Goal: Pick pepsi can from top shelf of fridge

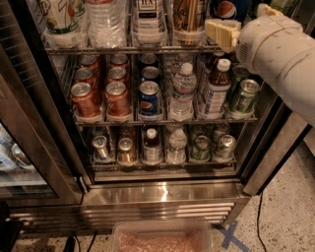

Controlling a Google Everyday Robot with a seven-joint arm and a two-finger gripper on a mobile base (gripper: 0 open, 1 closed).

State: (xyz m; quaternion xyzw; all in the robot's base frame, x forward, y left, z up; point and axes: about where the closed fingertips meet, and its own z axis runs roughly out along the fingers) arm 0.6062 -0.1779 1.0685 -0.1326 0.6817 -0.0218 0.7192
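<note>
The fridge (162, 194) stands open in front of me. The pepsi can (227, 9), dark blue with the round logo, stands at the right end of the top shelf (123, 49); only its lower part shows at the picture's top edge. My gripper (222, 32), cream coloured, is at the front of the top shelf, just below and in front of the pepsi can. The white arm (280, 54) reaches in from the right. On the same shelf, to the left, stand other tall cans and a water bottle (104, 19).
The middle rack holds red cans (84, 98), short blue cans (149, 97), water bottles (183, 91) and green cans (245, 96). The lowest rack holds several more cans and bottles. The glass door (34, 128) hangs open at the left. A clear tray (162, 238) lies on the floor.
</note>
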